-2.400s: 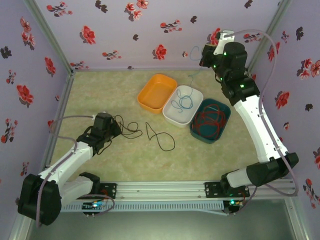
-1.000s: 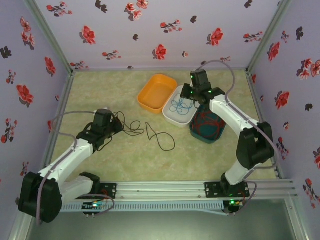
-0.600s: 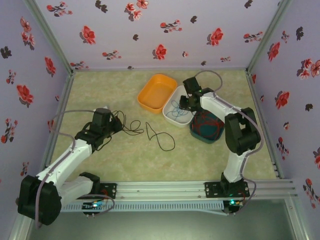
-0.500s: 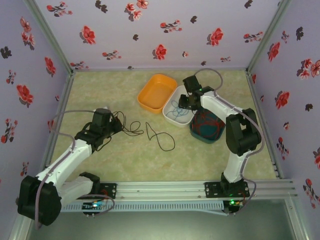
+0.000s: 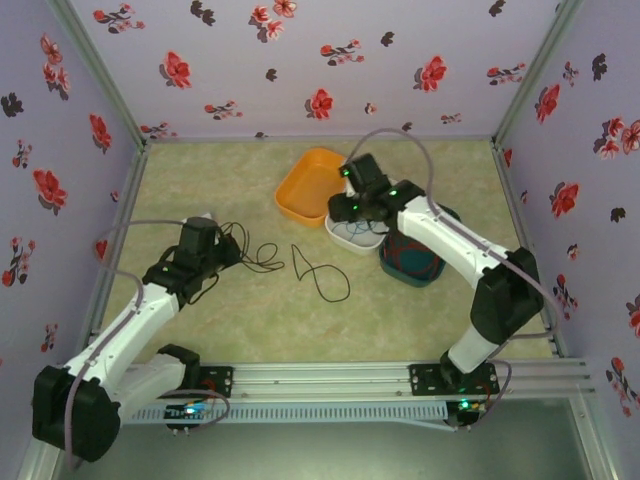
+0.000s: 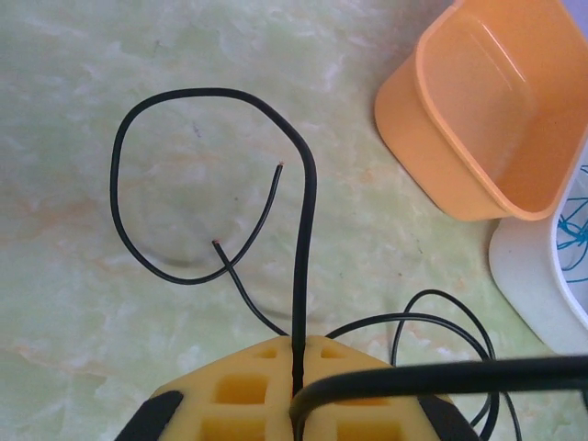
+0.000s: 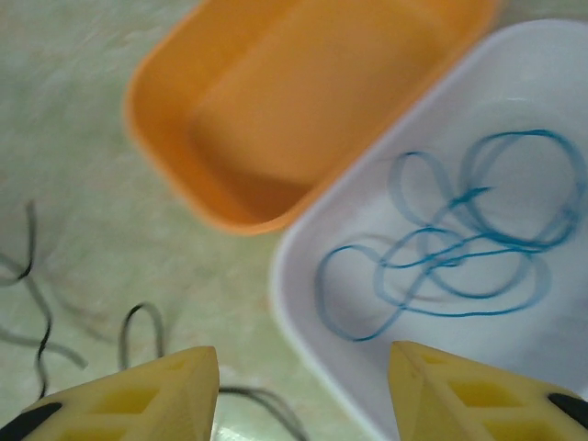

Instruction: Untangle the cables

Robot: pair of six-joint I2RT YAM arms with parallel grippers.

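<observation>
Within left pincer point(image 6: 296, 384) — black cable point(image 6: 310, 193)

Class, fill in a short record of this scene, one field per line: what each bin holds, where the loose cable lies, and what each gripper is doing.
orange bin: nothing seen inside
white bin: blue cable, loosely looped
teal bin: red cable, coiled
black cable: loose on the table, outside the bins
left gripper: shut on the black cable
right gripper: open, holding nothing, over the white bin's near edge
</observation>
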